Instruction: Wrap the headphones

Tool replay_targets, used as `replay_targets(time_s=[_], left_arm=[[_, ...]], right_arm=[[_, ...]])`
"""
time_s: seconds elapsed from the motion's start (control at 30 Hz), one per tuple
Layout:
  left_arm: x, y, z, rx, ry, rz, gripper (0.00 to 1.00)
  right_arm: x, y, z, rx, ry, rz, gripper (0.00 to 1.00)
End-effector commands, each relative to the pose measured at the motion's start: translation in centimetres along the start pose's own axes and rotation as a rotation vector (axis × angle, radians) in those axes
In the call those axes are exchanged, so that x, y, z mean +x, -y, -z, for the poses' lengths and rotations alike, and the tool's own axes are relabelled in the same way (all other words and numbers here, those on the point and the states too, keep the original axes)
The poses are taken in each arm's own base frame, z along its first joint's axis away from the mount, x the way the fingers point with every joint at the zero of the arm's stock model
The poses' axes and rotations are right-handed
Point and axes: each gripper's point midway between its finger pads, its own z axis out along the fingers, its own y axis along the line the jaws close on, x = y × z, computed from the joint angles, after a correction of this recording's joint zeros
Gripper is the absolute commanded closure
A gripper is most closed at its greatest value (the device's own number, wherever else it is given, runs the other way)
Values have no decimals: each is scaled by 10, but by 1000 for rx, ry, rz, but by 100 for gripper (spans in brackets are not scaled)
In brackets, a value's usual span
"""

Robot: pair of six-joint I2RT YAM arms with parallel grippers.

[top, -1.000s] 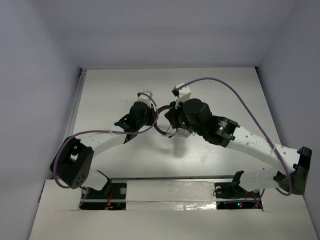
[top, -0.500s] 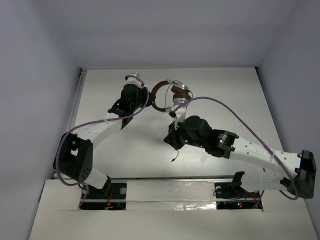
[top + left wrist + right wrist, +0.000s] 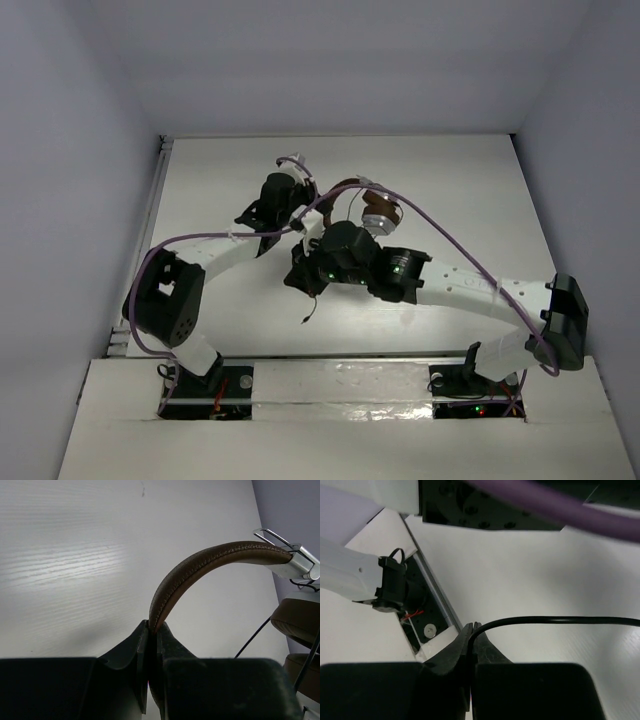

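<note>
The headphones (image 3: 379,211) hang above the middle of the table, brown headband (image 3: 200,567) arching up to a silver slider, with the brown earcups (image 3: 299,622) at the right edge of the left wrist view. My left gripper (image 3: 303,208) is shut on the middle of the headband. My right gripper (image 3: 301,280) sits nearer and higher, shut on the thin dark cord (image 3: 560,620). The cord leaves the jaws (image 3: 474,628) to the right. Its free end (image 3: 305,316) dangles below the gripper.
Purple arm cables (image 3: 470,255) loop over both arms and cross the top of the right wrist view (image 3: 555,507). The table's near edge rail (image 3: 432,605) and the left arm's white link (image 3: 345,575) lie below the right gripper. Grey walls enclose the white table (image 3: 470,180).
The right gripper swung left and toward the near edge, drawing the cord with it. The left gripper carried the headphones back, then to the right; both stayed shut.
</note>
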Motion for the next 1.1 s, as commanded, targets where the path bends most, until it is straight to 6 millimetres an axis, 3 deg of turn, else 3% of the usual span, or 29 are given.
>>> replay_targets(time_s=[0.0,0.07,0.23,0.4,0.53,0.8,0.9,1.07], left_arm=[[-7,41,12,198,27,-25,100],[0,41,17,221,14,-42,100],[39,29,20,189,-57,-86,100],[67,20,23,165,-110,-142,100],[75,15,28,171,-125,-159,100],[71,14,39,164,-113,-245,100],[67,12,41,151,-106,-290,100],[70,-9,33,82,-129,-404,100]], right_arm=[[-44,-8,12,12,147,44,100],[-51,5,18,87,181,48,100],[-79,21,46,171,279,64,100],[-91,52,57,254,316,51,100],[-94,72,66,298,345,36,100],[-91,116,94,416,374,17,100],[-86,119,102,421,354,34,100],[-86,133,128,479,323,25,100]])
